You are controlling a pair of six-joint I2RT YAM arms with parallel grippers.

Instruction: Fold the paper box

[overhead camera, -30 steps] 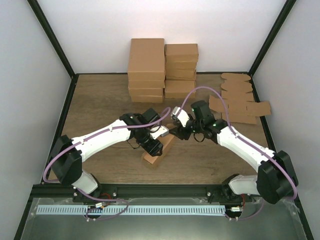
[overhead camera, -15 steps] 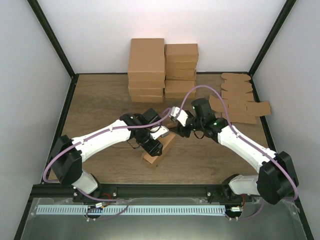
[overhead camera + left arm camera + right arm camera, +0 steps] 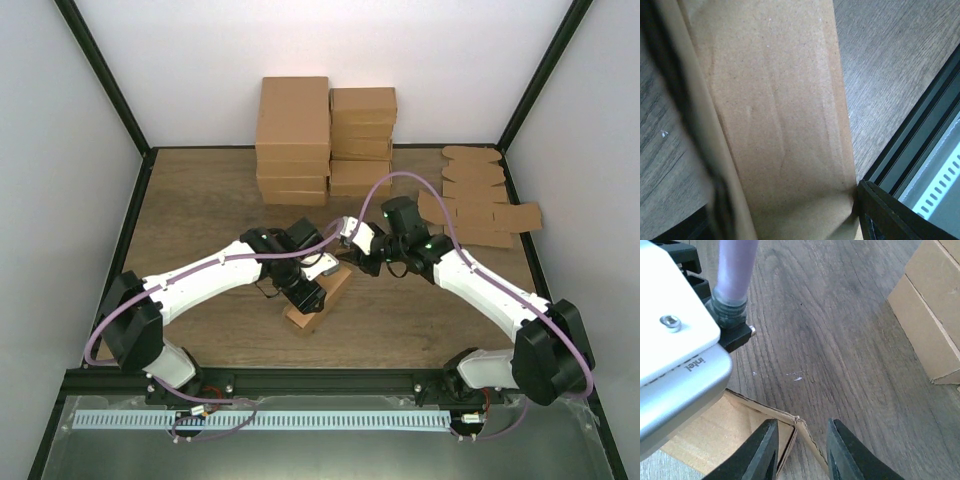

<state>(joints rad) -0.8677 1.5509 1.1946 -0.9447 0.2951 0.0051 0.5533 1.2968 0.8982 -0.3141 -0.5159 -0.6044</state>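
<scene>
Overhead view far — wrist views close, sharing the paper box.

**Enclosure and bench**

Closed in on three sides by plain white wall panels, joined along slanting black metal corner posts. Floored with a dark brown wood-grain tabletop. Edged on the near side by a black metal rail, then a white slotted strip. Lit softly and evenly.

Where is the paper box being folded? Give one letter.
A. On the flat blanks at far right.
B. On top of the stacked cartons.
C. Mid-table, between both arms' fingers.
C: the paper box lies mid-table, gripped by the left fingers, the right fingers astride one edge, apart from the stacked cartons and flat blanks.
</scene>
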